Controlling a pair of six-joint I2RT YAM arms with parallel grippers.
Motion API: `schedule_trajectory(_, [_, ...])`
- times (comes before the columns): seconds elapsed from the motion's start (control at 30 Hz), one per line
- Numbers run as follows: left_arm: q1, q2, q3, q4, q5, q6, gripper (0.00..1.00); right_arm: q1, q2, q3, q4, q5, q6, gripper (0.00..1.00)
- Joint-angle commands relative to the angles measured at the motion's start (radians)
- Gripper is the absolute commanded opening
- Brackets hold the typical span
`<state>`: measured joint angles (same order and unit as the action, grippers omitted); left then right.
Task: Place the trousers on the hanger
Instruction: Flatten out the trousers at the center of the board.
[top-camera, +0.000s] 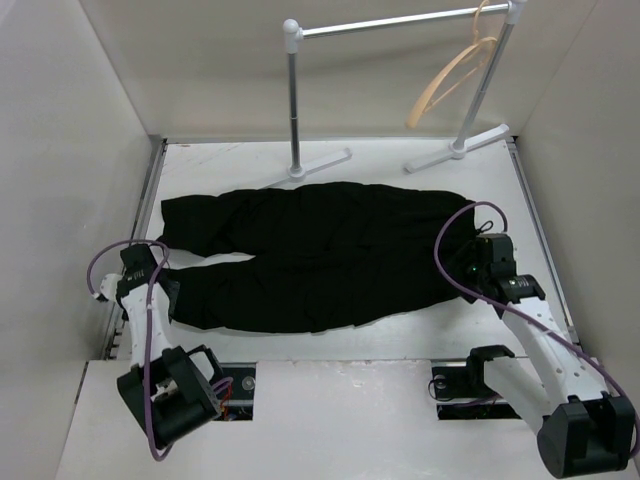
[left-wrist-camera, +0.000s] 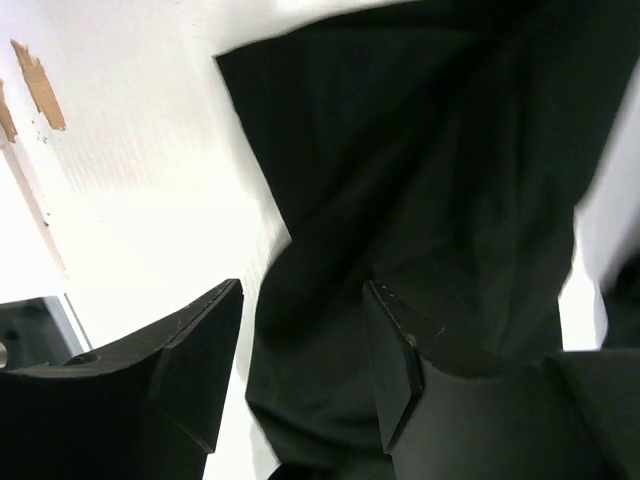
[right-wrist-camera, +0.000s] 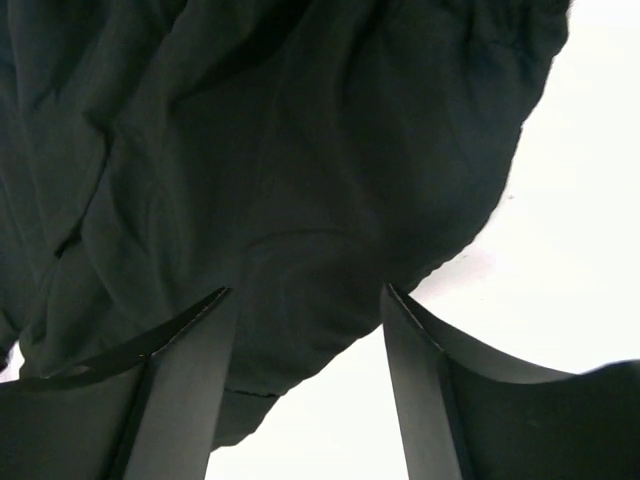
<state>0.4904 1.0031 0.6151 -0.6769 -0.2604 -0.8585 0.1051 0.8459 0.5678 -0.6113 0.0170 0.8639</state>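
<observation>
**A:** The trousers (top-camera: 320, 255): where do they lie?

**B:** Flat on the white table (top-camera: 420, 335), across the middle of the overhead frame. The cloth is black, soft and matte with shallow creases. The waist is at the right and the two legs run off to the left.

**A:** Take it from the bottom of the frame upward.

**B:** At lower left, the left gripper (top-camera: 163, 278) sits at the hem end of the nearer leg. In the wrist view its blocky black fingers (left-wrist-camera: 200, 365) stand apart with nothing pinched. One is over bare table and the other over cloth, so the leg's edge runs up between them. Tan chipped patches (left-wrist-camera: 38, 85) mark the white surface at upper left there.

**A:** And the right side?

**B:** The right gripper (top-camera: 470, 262) is at the waist, at middle right. Its flat, wedge-shaped fingers (right-wrist-camera: 190, 390) are spread wide above the rumpled, gathered waist edge. The fabric lies under the gap, but I cannot tell whether they touch it. A purple cable (top-camera: 452, 240) loops above that wrist.

**A:** Farther back?

**B:** The pole rack (top-camera: 295, 100) stands at the top of the frame, with silver tubes, white joints and flat white feet. The hanger (top-camera: 447, 77) hangs from its rail at upper right. It is thin pale tan wood, curved and tilted, well apart from the trousers.
</observation>
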Motion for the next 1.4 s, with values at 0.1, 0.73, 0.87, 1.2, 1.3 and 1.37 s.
schedule_trajectory(0.1, [0.06, 0.101, -0.038, 0.134, 0.02, -0.057, 0.41, 0.023, -0.007, -0.005, 0.067, -0.045, -0.011, 0.69])
schedule_trajectory(0.73, [-0.043, -0.106, 0.167, -0.274, -0.167, 0.015, 0.23, 0.06, 0.016, -0.046, 0.15, -0.086, 0.01, 0.7])
schedule_trajectory(0.87, [0.004, -0.093, 0.212, -0.285, -0.218, 0.019, 0.43, 0.067, -0.001, -0.06, 0.156, -0.098, 0.017, 0.71])
schedule_trajectory(1.2, [0.023, 0.118, 0.173, -0.084, -0.192, 0.013, 0.51, 0.067, -0.01, -0.048, 0.143, -0.091, 0.014, 0.59])
schedule_trajectory(1.3, [0.004, 0.15, 0.175, -0.03, -0.223, 0.018, 0.49, 0.046, -0.018, -0.036, 0.11, -0.06, 0.014, 0.23])
schedule_trajectory(1.37, [0.001, 0.204, 0.205, -0.013, -0.237, 0.035, 0.48, 0.02, -0.015, -0.032, 0.085, -0.008, 0.015, 0.2])
